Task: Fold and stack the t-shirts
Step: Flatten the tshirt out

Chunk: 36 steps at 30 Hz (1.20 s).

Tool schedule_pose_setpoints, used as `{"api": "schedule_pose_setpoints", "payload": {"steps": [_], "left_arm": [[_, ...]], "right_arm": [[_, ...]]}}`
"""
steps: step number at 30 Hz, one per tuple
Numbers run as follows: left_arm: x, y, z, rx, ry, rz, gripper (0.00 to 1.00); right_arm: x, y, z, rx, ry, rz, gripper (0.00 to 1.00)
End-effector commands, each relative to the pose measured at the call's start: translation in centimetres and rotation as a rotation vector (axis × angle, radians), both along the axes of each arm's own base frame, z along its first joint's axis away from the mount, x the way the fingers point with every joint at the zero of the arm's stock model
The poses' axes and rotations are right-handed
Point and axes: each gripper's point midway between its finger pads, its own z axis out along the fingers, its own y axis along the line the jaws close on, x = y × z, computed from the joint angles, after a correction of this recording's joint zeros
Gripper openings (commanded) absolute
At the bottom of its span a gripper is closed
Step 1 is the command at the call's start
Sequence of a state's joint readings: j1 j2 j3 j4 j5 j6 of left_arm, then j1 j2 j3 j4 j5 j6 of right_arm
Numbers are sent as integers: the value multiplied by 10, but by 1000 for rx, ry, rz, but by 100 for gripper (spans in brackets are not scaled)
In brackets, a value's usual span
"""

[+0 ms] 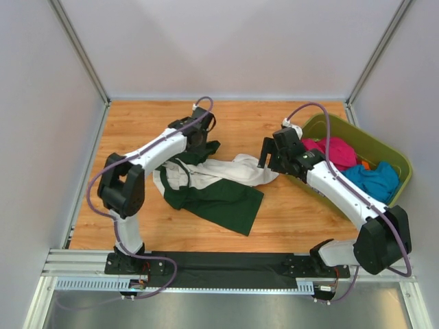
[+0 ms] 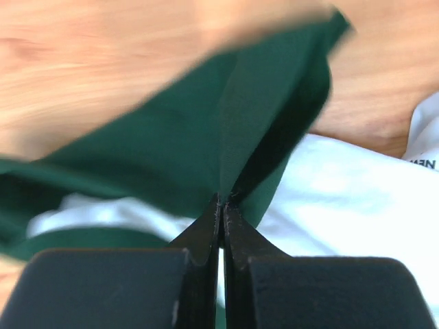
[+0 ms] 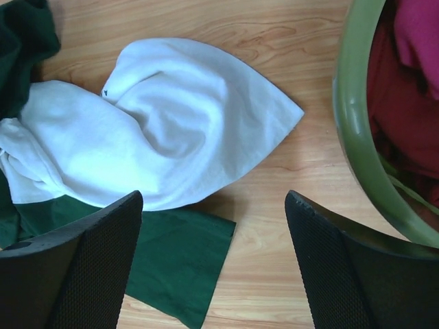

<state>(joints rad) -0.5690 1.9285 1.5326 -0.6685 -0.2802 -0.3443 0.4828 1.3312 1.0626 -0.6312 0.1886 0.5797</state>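
A dark green t-shirt (image 1: 223, 200) lies crumpled on the wooden table, with a white t-shirt (image 1: 233, 171) draped across its top. My left gripper (image 1: 198, 146) is shut on a fold of the green t-shirt (image 2: 206, 137) at its far edge and holds it pinched up. The white t-shirt (image 2: 343, 199) lies just under it. My right gripper (image 1: 273, 160) is open and empty, hovering above the right end of the white t-shirt (image 3: 158, 123). A corner of the green t-shirt (image 3: 178, 267) shows between its fingers.
An olive green basket (image 1: 405, 164) stands at the right with pink (image 1: 336, 151), blue (image 1: 374, 179) and other shirts inside. Its rim (image 3: 353, 130) sits close to the right of my right gripper. Grey walls enclose the table.
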Motion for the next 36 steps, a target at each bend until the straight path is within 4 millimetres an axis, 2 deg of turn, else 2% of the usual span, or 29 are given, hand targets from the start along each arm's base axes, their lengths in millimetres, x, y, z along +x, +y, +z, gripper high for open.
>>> {"api": "schedule_pose_setpoints", "payload": {"steps": [1, 3, 4, 6, 7, 9, 10, 13, 18, 20, 22, 24, 25, 26, 28, 30, 31, 32, 33, 35, 36], "left_arm": [[10, 33, 90, -82, -204, 101, 0], [5, 44, 99, -83, -223, 115, 0], [3, 51, 111, -99, -249, 129, 0], [-4, 60, 114, -92, -255, 141, 0], [-7, 65, 121, -97, -271, 150, 0], [-13, 71, 120, -84, -273, 157, 0], [-16, 75, 124, -83, -283, 161, 0], [-22, 85, 123, -73, -281, 178, 0], [-24, 95, 131, -92, -292, 190, 0], [-23, 98, 138, -96, -305, 189, 0], [-21, 100, 146, -98, -321, 191, 0], [-21, 102, 149, -94, -324, 192, 0], [-21, 103, 153, -97, -332, 193, 0], [-21, 104, 155, -97, -337, 194, 0], [-22, 108, 157, -89, -339, 205, 0], [-23, 113, 158, -88, -344, 219, 0], [-24, 115, 160, -89, -345, 223, 0], [-26, 116, 158, -88, -340, 228, 0], [-26, 117, 158, -94, -338, 229, 0], [-28, 118, 158, -99, -338, 228, 0], [-29, 117, 158, -104, -338, 227, 0]], "right_arm": [[10, 4, 2, 20, -45, -37, 86], [17, -6, 2, -30, -81, -62, 85], [22, -8, 0, -46, -88, -67, 85], [29, -14, 0, -94, -91, -87, 83], [32, -16, -10, -129, -65, -94, 82], [41, -26, -11, -187, -68, -136, 82], [45, -29, -22, -220, -44, -149, 82], [60, -41, -32, -260, -26, -194, 82], [95, -59, -26, -233, -55, -271, 81], [117, -63, -18, -217, -90, -283, 80], [139, -63, -11, -206, -114, -295, 80], [150, -66, -13, -206, -103, -295, 79], [154, -64, -21, -214, -81, -290, 78], [159, -57, -15, -189, -83, -275, 76], [153, -49, -24, -165, -41, -257, 74], [132, -39, -43, -163, 13, -243, 73], [123, -37, -43, -161, 19, -245, 73], [103, -34, -61, -188, 65, -236, 73], [93, -34, -59, -172, 71, -252, 73], [73, -31, -69, -180, 103, -254, 71], [58, -35, -81, -194, 134, -261, 71]]}}
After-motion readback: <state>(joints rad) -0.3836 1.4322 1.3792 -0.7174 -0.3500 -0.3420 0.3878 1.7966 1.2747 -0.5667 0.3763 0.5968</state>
